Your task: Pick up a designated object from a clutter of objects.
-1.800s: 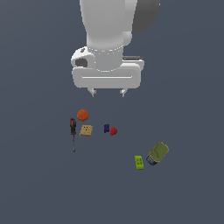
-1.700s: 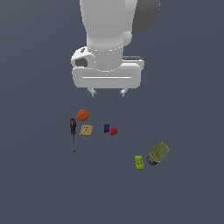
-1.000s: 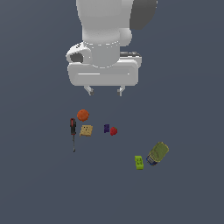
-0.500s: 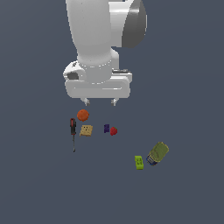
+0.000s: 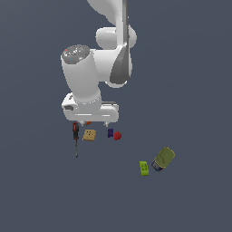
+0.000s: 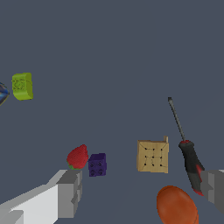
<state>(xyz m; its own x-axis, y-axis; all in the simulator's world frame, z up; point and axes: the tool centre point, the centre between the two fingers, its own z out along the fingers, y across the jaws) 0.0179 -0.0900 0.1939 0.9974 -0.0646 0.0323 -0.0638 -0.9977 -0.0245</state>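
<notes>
Tan dotted block point(image 6: 152, 156) lies between the screwdriver point(image 6: 189, 153) and the purple piece point(image 6: 97, 164) as the gripper point(image 5: 93, 123) hovers above, fingers spread wide, holding nothing.

Seven items, one of each: a tan dotted square block point(image 5: 89, 135), an orange ball point(image 6: 176, 206), a red-and-black screwdriver point(image 5: 75, 135), a purple studded block point(image 6: 97, 164), a red strawberry-like piece point(image 6: 77, 156), a bright green studded block point(image 5: 144, 168) and an olive-green can point(image 5: 163, 158).
</notes>
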